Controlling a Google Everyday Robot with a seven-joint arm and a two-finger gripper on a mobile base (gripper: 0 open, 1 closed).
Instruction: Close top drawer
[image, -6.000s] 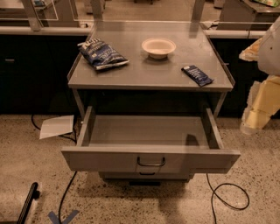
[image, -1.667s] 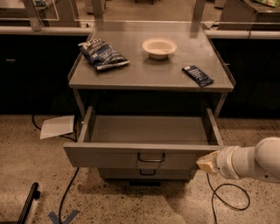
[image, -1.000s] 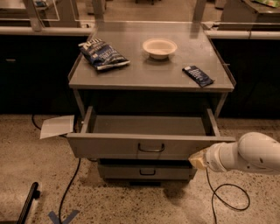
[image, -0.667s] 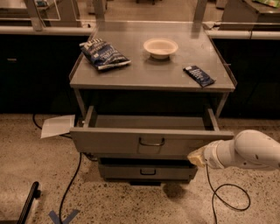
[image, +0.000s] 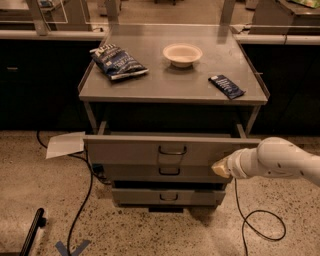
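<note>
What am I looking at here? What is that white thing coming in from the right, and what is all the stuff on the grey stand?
This is a single picture from one camera that looks down at the front of a grey metal stand. The white tube on the right is a robot's arm. Its pale tip is the gripper, the part made for grasping. It sits against the right end of the top drawer and seems to carry nothing. That drawer is partly pulled out, jutting past the two smaller drawers beneath it. On the stand's top lie a blue snack bag, a pale bowl and a dark blue packet. A sheet of paper and a cable lie on the floor.
</note>
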